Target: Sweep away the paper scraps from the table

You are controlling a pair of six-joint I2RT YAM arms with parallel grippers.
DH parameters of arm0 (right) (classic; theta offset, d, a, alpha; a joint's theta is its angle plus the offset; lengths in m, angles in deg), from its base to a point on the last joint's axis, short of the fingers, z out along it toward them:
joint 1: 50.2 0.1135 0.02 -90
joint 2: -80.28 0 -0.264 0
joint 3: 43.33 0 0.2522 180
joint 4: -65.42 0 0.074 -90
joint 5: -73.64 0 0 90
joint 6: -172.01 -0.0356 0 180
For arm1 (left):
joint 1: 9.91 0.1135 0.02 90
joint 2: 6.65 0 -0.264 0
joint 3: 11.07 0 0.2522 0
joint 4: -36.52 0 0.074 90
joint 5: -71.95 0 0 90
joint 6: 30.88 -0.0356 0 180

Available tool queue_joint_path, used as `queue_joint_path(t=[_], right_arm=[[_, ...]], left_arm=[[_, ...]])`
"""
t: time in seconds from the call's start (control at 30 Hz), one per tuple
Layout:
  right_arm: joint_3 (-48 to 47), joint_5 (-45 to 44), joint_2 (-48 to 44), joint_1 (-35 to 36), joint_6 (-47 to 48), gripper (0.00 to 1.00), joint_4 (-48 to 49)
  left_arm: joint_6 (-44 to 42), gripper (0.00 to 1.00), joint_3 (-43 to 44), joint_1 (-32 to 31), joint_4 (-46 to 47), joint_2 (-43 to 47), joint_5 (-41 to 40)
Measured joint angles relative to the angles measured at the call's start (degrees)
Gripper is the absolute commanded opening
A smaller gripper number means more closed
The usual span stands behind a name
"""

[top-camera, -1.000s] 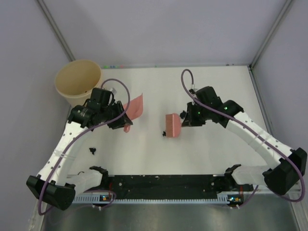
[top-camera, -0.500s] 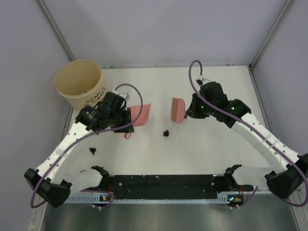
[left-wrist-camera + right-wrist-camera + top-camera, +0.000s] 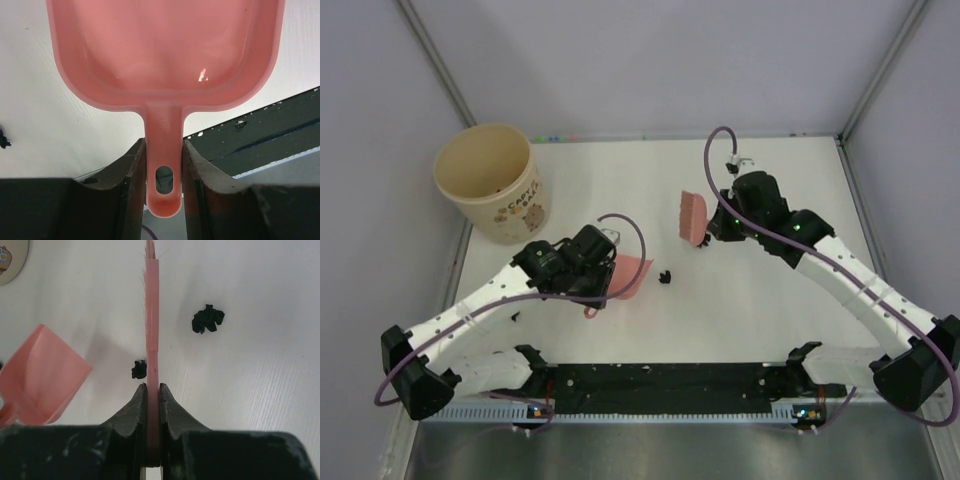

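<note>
White tabletop (image 3: pixel 770 300) fills the booth between grey-lilac walls (image 3: pixel 650 60), with a black strip (image 3: pixel 660 380) along the near edge.

At the far left stands a cream waste bin (image 3: pixel 515 205). Below it, a dark speck (image 3: pixel 516 316) shows beside the left forearm, probably a scrap but too small to be sure.

Next comes the left gripper (image 3: pixel 164 162). Its jaws are set narrow and clamp the handle of a pink dustpan (image 3: pixel 165 50) from both sides. The pan's mouth points right, towards the middle of the table.

Just beyond the pan's lip lies one of the paper scraps (image 3: pixel 666 276), a black crumpled wad, close to the lip but apart from it. Up and to its right is a pink brush (image 3: pixel 692 217), pinched edge-on in the fully closed right gripper (image 3: pixel 153 390). The right wrist view shows one wad (image 3: pixel 139 369) on the table below, seen left of the brush, and another (image 3: pixel 208 320) off to its right. The bristles do not touch the table.

The step in hand looks like brushing the nearest wad into the pan. To do it well, the pan's lip should sit flat on the table and hold steady. The brush should land on the wad's far side, with the bristles lightly on the surface. A short, slow stroke to the left should follow, since so light a wad could easily skip past the lip.
</note>
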Motion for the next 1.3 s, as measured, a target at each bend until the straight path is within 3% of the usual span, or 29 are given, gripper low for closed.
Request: queue_joint_path(t=[0.33, 0.63, 1.3], right_arm=[[5.2, 2.7, 0.0, 0.0, 1.6, 0.0, 3.3], [8.2, 7.3, 1.5, 0.0, 4.6, 0.0, 6.5], [12.7, 8.3, 6.0, 0.0, 7.7, 0.0, 12.2]], left_arm=[[2.2, 0.0, -3.4, -9.8, 4.0, -3.2, -3.5], [4.6, 0.0, -5.8, -14.6, 8.9, -7.6, -3.5], [4.5, 0.0, -5.8, -16.5, 12.4, -17.2, -3.7]])
